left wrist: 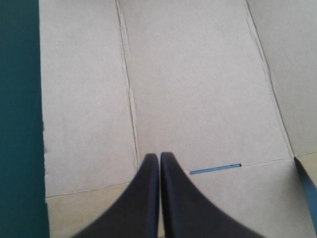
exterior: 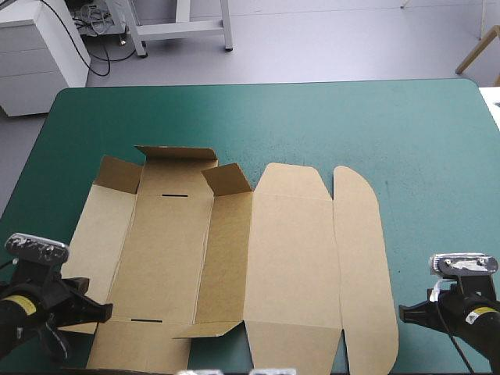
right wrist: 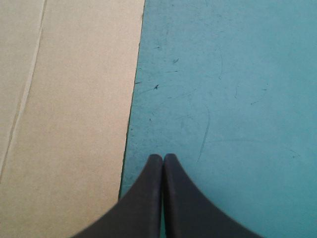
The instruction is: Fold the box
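Note:
The brown box (exterior: pixel 289 258) lies as a flat cut sheet across the near half of the table. At its far left, three small flaps (exterior: pixel 176 154) stand slightly raised. My left gripper (exterior: pixel 107 312) is shut at the sheet's near left corner. In the left wrist view it (left wrist: pixel 159 157) hovers over the board (left wrist: pixel 198 89), next to a fold line and a narrow slot (left wrist: pixel 215 169). My right gripper (exterior: pixel 402 312) is shut beside the rounded right flap (exterior: pixel 363 258). In the right wrist view it (right wrist: pixel 163 158) sits over the teal-green cover, just off the board's edge (right wrist: pixel 69 99).
The teal-green cover (exterior: pixel 312 117) stretches between the box and the table's far edge, and a strip of it (exterior: pixel 445 219) runs along the box's right side. In the left wrist view, cover (left wrist: pixel 20 119) shows past the board's left edge.

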`<state>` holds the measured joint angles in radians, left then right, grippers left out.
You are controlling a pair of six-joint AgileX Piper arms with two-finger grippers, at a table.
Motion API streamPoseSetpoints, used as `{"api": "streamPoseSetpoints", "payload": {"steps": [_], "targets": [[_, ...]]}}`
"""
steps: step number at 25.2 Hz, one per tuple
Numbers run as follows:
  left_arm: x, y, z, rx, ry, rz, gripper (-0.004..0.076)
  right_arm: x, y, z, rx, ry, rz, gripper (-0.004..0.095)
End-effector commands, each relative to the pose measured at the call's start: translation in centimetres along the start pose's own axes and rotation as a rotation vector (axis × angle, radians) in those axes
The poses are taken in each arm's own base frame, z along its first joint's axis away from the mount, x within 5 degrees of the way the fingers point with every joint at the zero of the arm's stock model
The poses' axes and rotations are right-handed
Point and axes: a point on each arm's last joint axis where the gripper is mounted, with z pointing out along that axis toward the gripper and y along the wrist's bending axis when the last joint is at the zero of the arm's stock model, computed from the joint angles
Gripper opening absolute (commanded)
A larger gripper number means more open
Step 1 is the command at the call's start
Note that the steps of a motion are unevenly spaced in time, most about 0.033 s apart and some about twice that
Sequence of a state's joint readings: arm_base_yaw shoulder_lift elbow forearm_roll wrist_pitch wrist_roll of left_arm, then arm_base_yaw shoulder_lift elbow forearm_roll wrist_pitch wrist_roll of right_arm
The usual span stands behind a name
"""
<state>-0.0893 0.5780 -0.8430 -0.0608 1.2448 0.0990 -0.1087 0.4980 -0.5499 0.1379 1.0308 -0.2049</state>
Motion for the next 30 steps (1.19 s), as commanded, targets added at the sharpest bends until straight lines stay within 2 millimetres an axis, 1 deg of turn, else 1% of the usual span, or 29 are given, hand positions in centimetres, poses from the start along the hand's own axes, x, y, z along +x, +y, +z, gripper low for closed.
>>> {"api": "streamPoseSetpoints", "payload": {"steps": [1,3,5,8,9,11,12,14,17,21,23,24,25,27,29,30], "targets": [[-2.8,0.3,1.0,-0.001,-0.043,-0.021,-0.001,-1.0,-0.1,-0.4,0.008,-0.075,0.005,-0.0019],[-4.9,0.6,2.4,-0.004,-0.016,-0.023,-0.0008,-1.0,-0.1,-0.4,0.008,-0.075,0.005,-0.0019],[-6.6,1.1,3.1,-0.048,0.003,-0.031,-0.0008,-1.0,-0.1,-0.4,0.008,-0.075,0.005,-0.0019],[-8.5,2.0,3.3,-0.117,0.004,-0.031,0.001,-1.0,-0.1,-0.4,0.008,-0.075,0.005,-0.0019],[-9.4,2.3,3.2,-0.142,-0.001,-0.032,0.0014,-1.0,-0.1,-0.4,0.008,-0.075,0.005,-0.0019],[-11.0,3.7,3.2,-0.189,0.001,-0.083,0.0014,-1.0,-0.1,-0.4,0.008,-0.075,0.005,-0.0019],[-11.5,5.0,3.4,-0.225,0.019,-0.132,0.0014,-1.0,-0.1,-0.4,0.008,-0.075,0.005,-0.0019],[-11.8,6.8,3.5,-0.268,0.046,-0.199,0.0014,-1.0,-0.1,-0.4,0.007,-0.075,0.005,-0.0019],[-11.7,9.3,3.7,-0.282,0.062,-0.294,0.0014,-1.0,-0.1,-0.4,0.007,-0.073,0.006,-0.0019],[-10.7,12.3,4.1,-0.238,0.069,-0.451,0.0014,-1.0,-0.1,-0.4,0.007,-0.073,0.006,-0.0019],[-9.9,13.8,4.1,-0.21,0.075,-0.496,0.0014,-1.0,-0.1,-0.4,0.007,-0.073,0.006,-0.0019],[-9.0,15.3,3.9,-0.197,0.084,-0.532,0.0014,-1.0,-0.1,-0.4,0.007,-0.073,0.006,-0.0019],[-8.5,16.0,3.7,-0.202,0.09,-0.554,0.0014,-1.0,-0.1,-0.4,0.007,-0.073,0.006,-0.0019],[-7.5,17.3,3.5,-0.206,0.102,-0.58,0.0014,-1.0,-0.1,-0.4,0.007,-0.073,0.006,-0.002],[-6.7,18.2,3.4,-0.19,0.12,-0.556,0.0014,-1.0,-0.1,-0.4,0.007,-0.073,0.006,-0.0019],[-6.2,18.5,3.4,-0.155,0.143,-0.511,0.0014,-1.0,-0.1,-0.4,0.007,-0.073,0.006,-0.0019]]}}
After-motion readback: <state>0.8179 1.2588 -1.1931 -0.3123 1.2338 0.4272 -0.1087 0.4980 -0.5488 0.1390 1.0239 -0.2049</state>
